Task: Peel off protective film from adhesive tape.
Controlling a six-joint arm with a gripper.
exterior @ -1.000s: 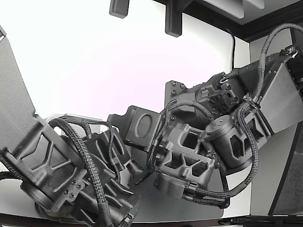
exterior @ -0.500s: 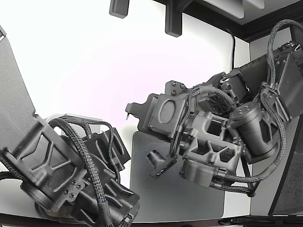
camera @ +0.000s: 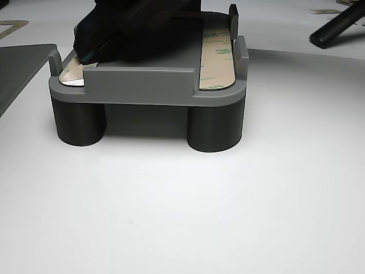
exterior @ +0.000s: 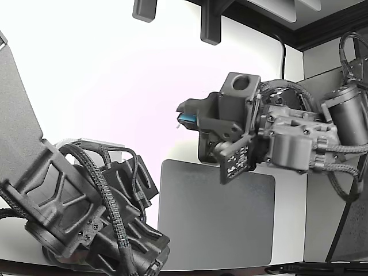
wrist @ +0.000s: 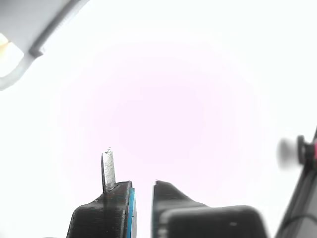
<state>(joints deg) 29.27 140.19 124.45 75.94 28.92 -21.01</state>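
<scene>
The dark grey gripper (wrist: 142, 196) stands with its jaws slightly parted, a narrow gap between the tips and nothing pinched in that gap; a thin grey sliver stands upright off the tip of the blue-padded finger (wrist: 131, 210), and whether it merely clings there or is fixed cannot be told. In the exterior view the gripper (exterior: 185, 118) is raised clear of the white surface (exterior: 103, 75), with open room all round it, above the far edge of a flat grey rectangular mat (exterior: 215, 215). A second dark arm with braided cables (exterior: 86, 213) fills the exterior view's lower left corner, cut off by the frame. In the other view a grey moulded fixture on round legs (camera: 142, 85) sits on the surface (camera: 182, 211), open room in front of it. A tan strip of adhesive tape with green print (camera: 217, 57) lies in the fixture's channel, bounded by raised corner posts. A dark blurred body (camera: 131, 28) covers the other channel, where only a pale strip end (camera: 71, 77) shows at the rim. What that body is cannot be made out.
</scene>
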